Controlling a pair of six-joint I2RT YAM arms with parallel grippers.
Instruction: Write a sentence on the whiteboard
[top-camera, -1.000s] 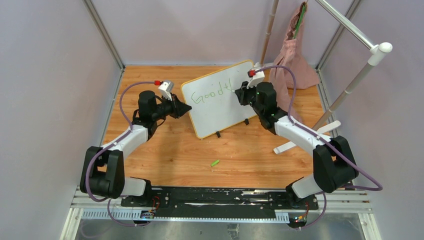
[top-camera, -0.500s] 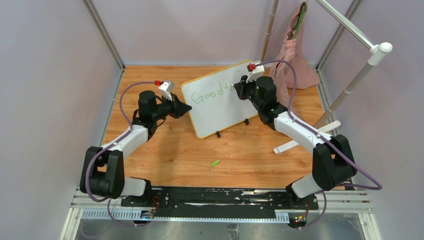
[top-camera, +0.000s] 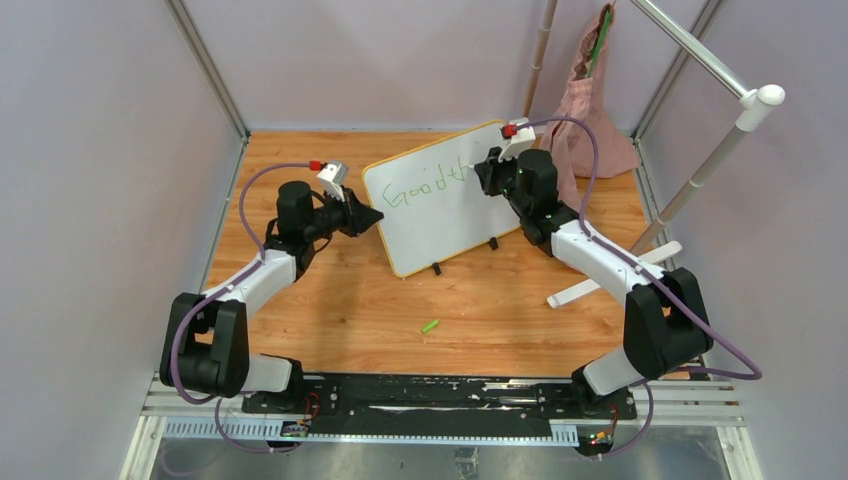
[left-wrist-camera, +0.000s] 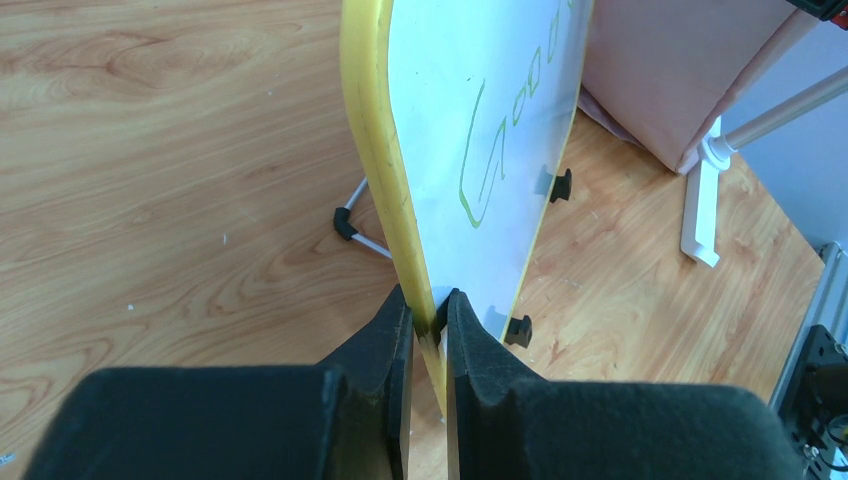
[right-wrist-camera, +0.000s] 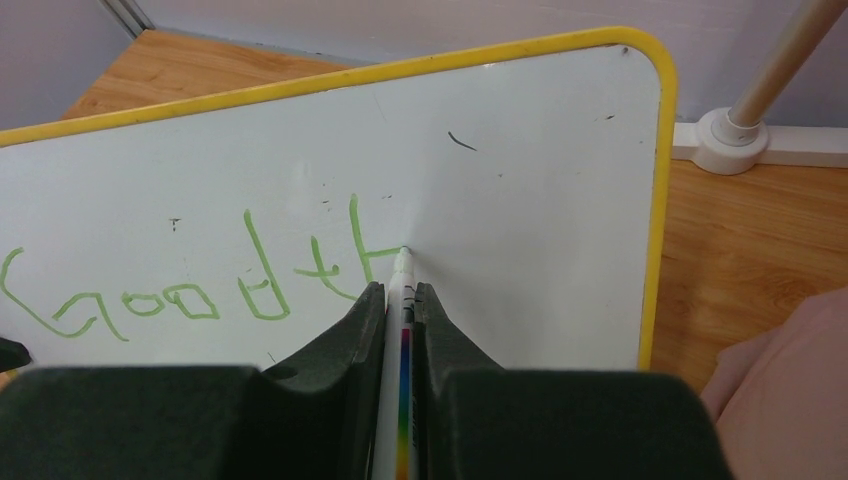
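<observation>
The whiteboard (top-camera: 442, 198), white with a yellow frame, stands tilted on the wooden table with green letters "Good th" across its top. My left gripper (top-camera: 375, 217) is shut on the whiteboard's left edge (left-wrist-camera: 385, 170), the yellow frame pinched between its pads. My right gripper (top-camera: 481, 170) is shut on a white marker (right-wrist-camera: 400, 300) with a rainbow stripe. The marker's tip touches the whiteboard (right-wrist-camera: 540, 200) just right of the last green stroke. Two black feet (left-wrist-camera: 560, 185) show at the board's lower edge.
A green marker cap (top-camera: 430, 326) lies on the table in front of the board. A pink cloth bag (top-camera: 590, 110) hangs at the back right beside a white pole stand (top-camera: 700, 170), its base (top-camera: 610, 275) on the table right of the board.
My right gripper has shifted a little to the right and up along the board with the marker, adding a green stroke. The left gripper and the board have stayed still.
</observation>
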